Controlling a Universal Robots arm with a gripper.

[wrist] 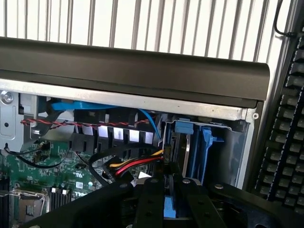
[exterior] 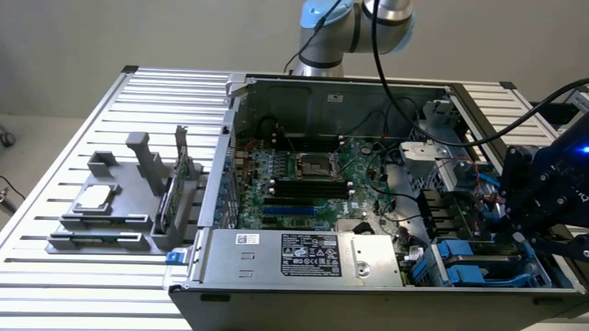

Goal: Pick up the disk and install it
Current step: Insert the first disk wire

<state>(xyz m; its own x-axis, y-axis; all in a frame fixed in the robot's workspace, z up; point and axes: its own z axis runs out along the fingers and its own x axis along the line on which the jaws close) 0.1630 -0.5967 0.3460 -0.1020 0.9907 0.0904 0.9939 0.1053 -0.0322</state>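
1. Gripper: the black fingers sit close together, a narrow gap, clamped on a black part. That part reads as a cable connector.
2. The disk stands on edge in the drive bay at the corner of the computer case. Its blue carrier rails are inside the bay walls and its silver edge faces the wrist camera.
3. Just beside the gripper, a red, yellow and black cable bundle runs to that connector near the bay.
4. In the exterior view the gripper hangs over the blue bay at the case's near corner, on the exterior view's right.
5. A grey power supply box with a black-and-white sticker lies along the near side of the case, to the exterior view's left of the bay.
6. Further in is the green motherboard with its processor socket.
7. Outside the case, on the exterior view's left, a grey holder carries a small square silver chip.
8. Everything sits on a slatted metal table. The arm's base is at the far side.
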